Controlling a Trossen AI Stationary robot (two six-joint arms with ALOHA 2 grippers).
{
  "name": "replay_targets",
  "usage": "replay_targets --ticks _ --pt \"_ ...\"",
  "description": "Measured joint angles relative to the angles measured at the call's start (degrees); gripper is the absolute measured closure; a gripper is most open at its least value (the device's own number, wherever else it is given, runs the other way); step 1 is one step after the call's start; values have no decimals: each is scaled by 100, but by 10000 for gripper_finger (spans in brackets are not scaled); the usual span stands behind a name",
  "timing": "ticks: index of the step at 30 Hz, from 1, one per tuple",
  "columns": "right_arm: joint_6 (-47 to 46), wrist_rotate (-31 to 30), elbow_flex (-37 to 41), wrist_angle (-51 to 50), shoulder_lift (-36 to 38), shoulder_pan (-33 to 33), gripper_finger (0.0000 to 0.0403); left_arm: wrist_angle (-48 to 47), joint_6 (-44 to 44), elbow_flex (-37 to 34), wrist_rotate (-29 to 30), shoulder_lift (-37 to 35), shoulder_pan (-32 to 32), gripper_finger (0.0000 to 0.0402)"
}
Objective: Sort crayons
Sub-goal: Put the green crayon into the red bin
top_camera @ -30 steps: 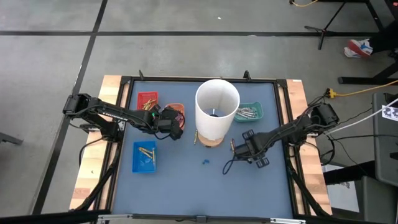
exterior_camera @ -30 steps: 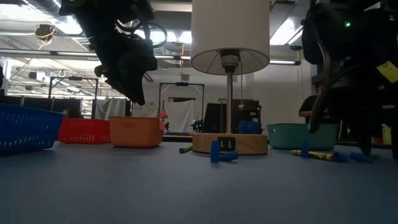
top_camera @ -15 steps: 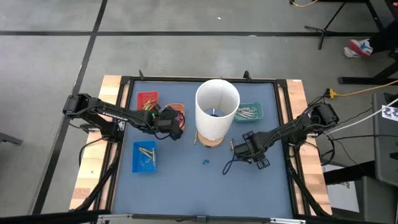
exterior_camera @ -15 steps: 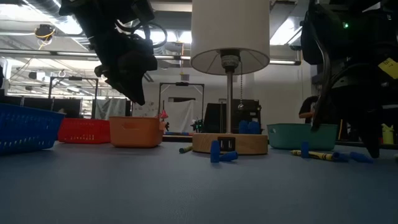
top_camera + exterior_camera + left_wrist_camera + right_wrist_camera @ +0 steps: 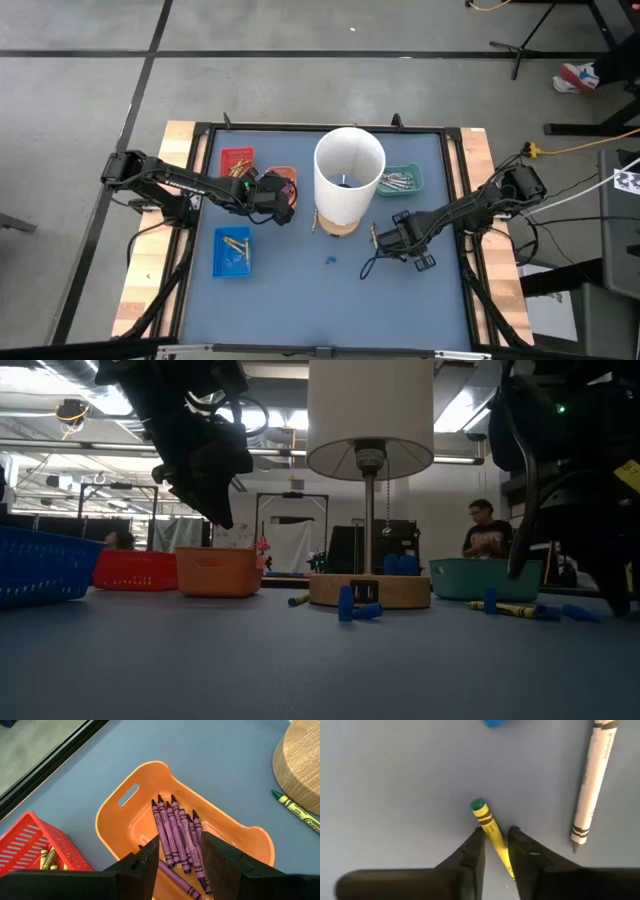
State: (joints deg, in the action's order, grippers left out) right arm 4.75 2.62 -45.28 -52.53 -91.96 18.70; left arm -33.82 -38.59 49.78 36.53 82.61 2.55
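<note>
My right gripper (image 5: 383, 240) points down at the mat to the right of the lamp base, shut on a yellow crayon with a green end (image 5: 485, 817). A grey-white crayon (image 5: 592, 780) lies loose beside it. My left gripper (image 5: 180, 852) hangs open above the orange tray (image 5: 125, 820), where several purple crayons (image 5: 172, 827) lie on the tray's floor. Nothing is between its fingers. Another yellow-green crayon (image 5: 295, 811) lies on the mat by the lamp's wooden base (image 5: 300, 765). My right gripper pinches the yellow crayon's shaft (image 5: 493, 834) between its two fingers, a little behind the green end. The fingers come from above, pointing down, and lie across the crayon. The crayon lies flat on the blue mat.
A lamp with a tall white shade (image 5: 349, 175) stands mid-table between the arms. A red tray (image 5: 237, 160), a blue tray (image 5: 233, 250) and a teal tray (image 5: 402, 180) hold crayons. Small blue pieces (image 5: 330, 262) lie near the lamp. A person (image 5: 483, 530) shows beyond the table.
My right gripper has stayed over the yellow crayon and its fingers have drawn in on it; the crayon still lies on the mat.
</note>
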Motion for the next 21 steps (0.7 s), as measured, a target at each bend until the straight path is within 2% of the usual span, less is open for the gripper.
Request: replay_targets --ticks 10,21 --pt "-211 133 -5 4 -7 0 386 15 0 0 -4 0 0 273" --pt "-216 192 -398 83 -35 4 381 475 20 0 -168 0 168 273"
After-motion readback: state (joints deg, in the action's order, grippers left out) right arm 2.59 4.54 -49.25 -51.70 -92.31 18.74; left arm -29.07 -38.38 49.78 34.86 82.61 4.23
